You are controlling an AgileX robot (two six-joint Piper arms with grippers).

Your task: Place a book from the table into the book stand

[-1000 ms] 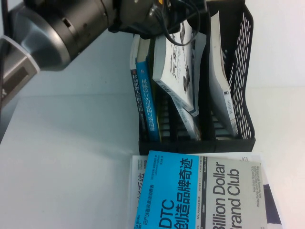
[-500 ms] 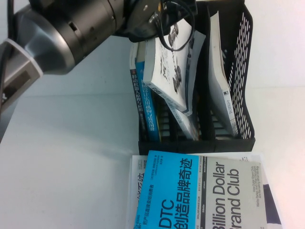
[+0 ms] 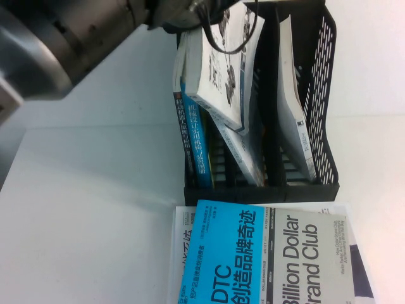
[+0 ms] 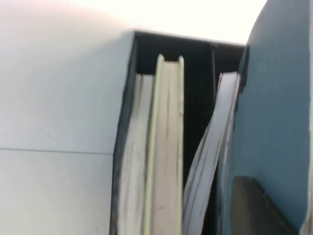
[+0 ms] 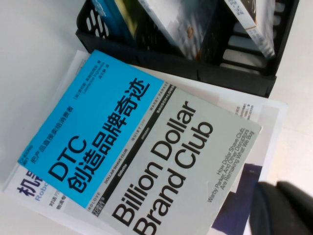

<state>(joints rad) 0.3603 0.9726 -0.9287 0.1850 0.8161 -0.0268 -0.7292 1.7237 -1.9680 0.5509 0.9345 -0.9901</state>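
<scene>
The white book [image 3: 224,63] with black title and grey car pictures hangs tilted over the left and middle slots of the black book stand [image 3: 319,95], its lower corner among the books there. My left gripper [image 3: 199,11] is shut on its top edge at the top of the high view. In the left wrist view the book's blue face [image 4: 274,122] fills one side, with one dark finger [image 4: 259,208] pressed on it. My right gripper [image 5: 283,210] shows only in the right wrist view, shut and empty, over the table near the stacked books.
A blue-spined book [image 3: 196,139] stands in the stand's left slot, a leaning book [image 3: 243,158] in the middle, a white one [image 3: 294,107] in the right. The blue DTC book [image 3: 253,253] lies on other books in front of the stand. White table [image 3: 88,209] to the left.
My left gripper has lifted the white book up and a little left; its lower corner sits higher in the stand. The arm has moved further out of the picture.
</scene>
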